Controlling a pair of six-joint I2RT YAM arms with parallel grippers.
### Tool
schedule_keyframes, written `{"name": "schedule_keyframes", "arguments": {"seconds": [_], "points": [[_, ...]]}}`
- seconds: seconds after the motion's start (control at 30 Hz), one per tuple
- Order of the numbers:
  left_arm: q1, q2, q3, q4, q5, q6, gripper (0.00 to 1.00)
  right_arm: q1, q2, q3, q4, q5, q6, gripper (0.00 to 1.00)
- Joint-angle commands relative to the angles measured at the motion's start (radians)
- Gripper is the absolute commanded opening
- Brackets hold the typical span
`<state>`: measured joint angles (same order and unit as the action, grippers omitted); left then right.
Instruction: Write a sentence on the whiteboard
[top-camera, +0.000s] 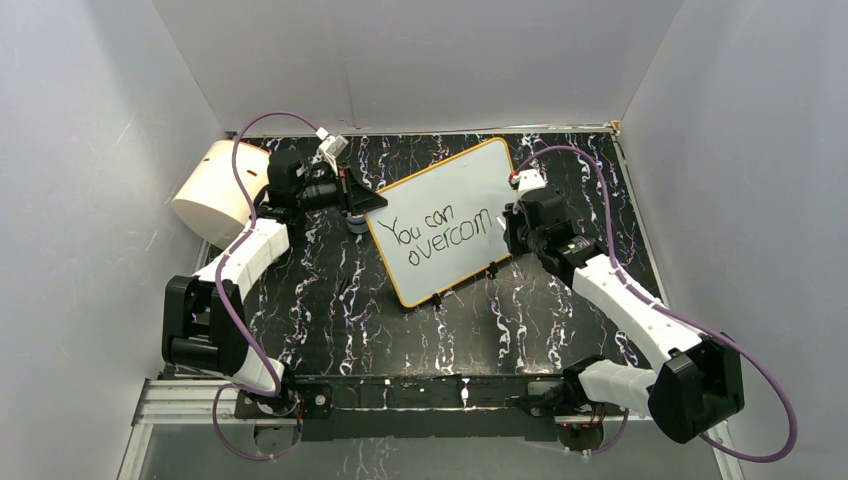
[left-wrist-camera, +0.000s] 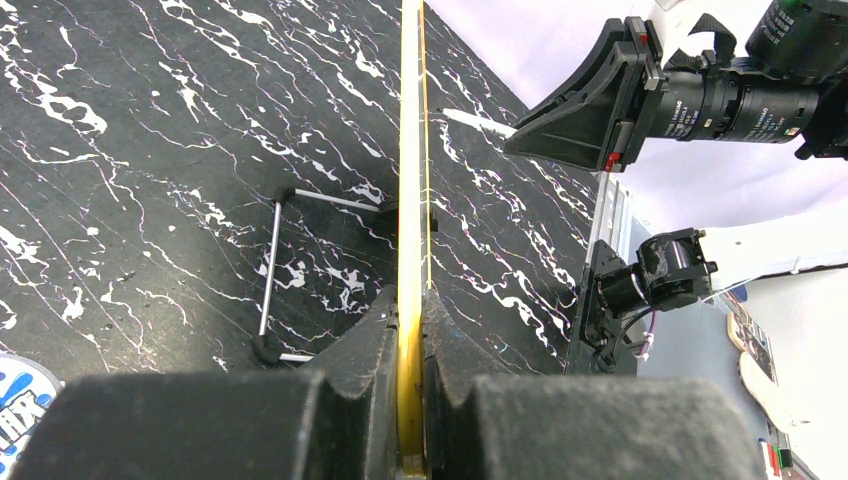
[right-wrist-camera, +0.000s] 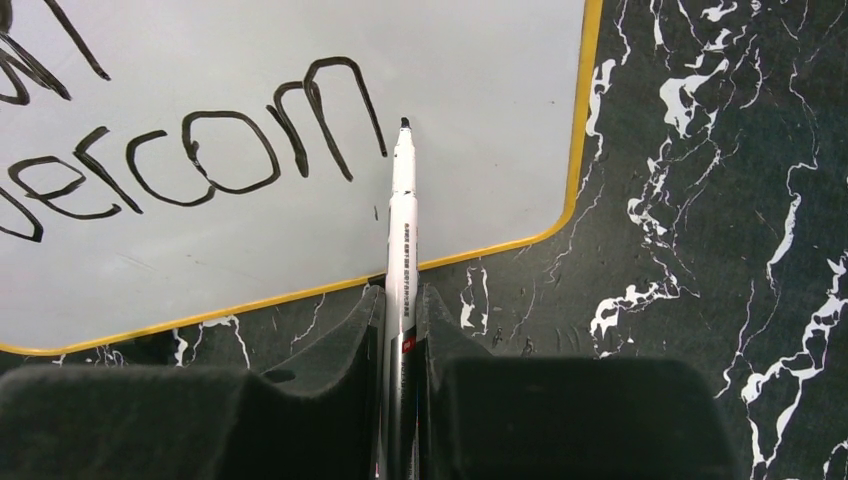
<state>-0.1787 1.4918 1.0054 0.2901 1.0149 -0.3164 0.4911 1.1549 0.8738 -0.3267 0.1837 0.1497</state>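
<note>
The whiteboard (top-camera: 450, 195) with an orange-yellow rim stands tilted on the black marbled table. The sentence (top-camera: 440, 235) on it reads "You can overcom" in two lines; the right wrist view shows "ercom" (right-wrist-camera: 200, 150). My left gripper (top-camera: 362, 203) is shut on the board's left rim, seen edge-on (left-wrist-camera: 410, 250) in the left wrist view. My right gripper (top-camera: 513, 222) is shut on a white marker (right-wrist-camera: 402, 230). Its black tip (right-wrist-camera: 404, 123) is at the board just right of the "m". The board (right-wrist-camera: 480, 120) fills the upper left of that view.
A big cream cylinder (top-camera: 215, 190) lies at the far left behind my left arm. The board's wire stand with black feet (left-wrist-camera: 272, 270) rests on the table behind the board. White walls close in the table on three sides.
</note>
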Motion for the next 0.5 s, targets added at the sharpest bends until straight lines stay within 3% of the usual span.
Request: {"name": "schedule_keyframes", "arguments": {"seconds": [0.0,0.47], "points": [[-0.042,0.028,-0.024,-0.124,0.026,0.047,0.00,-0.003,0.006,0.031,0.072,-0.031,-0.018,0.00],[-0.042,0.028,-0.024,-0.126,0.028,0.050,0.00,-0.023,0.049,0.036,0.079,-0.017,-0.015,0.00]]}}
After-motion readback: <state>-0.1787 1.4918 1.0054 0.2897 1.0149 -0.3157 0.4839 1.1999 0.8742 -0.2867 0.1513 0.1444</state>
